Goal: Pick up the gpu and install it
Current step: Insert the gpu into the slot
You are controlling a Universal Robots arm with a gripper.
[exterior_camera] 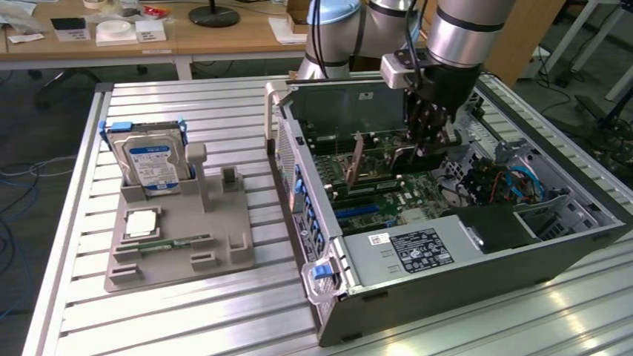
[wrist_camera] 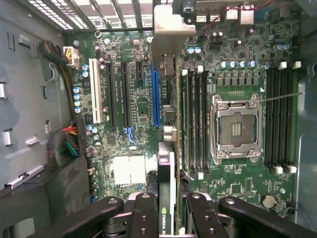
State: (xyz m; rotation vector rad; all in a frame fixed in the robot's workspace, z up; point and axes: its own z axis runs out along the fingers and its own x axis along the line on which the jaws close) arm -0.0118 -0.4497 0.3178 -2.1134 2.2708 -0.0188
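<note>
Clenching the jaws of the gripper (wrist_camera: 171, 201) on the gpu (wrist_camera: 167, 163), deep inside the open computer case (exterior_camera: 475, 285), with fingers (wrist_camera: 143, 213) pressing on either flat face of the card. Holding it upright and edge-on over the motherboard (wrist_camera: 133, 129), probably so that the connector edge is facing the board and the silver end bracket (wrist_camera: 171, 25) is pointing toward the case's rear wall. Lying between the jaws and running away from them, just beside the long blue slot (wrist_camera: 155, 99) and parallel to it; not showing clearly whether already seated or hovering above.
</note>
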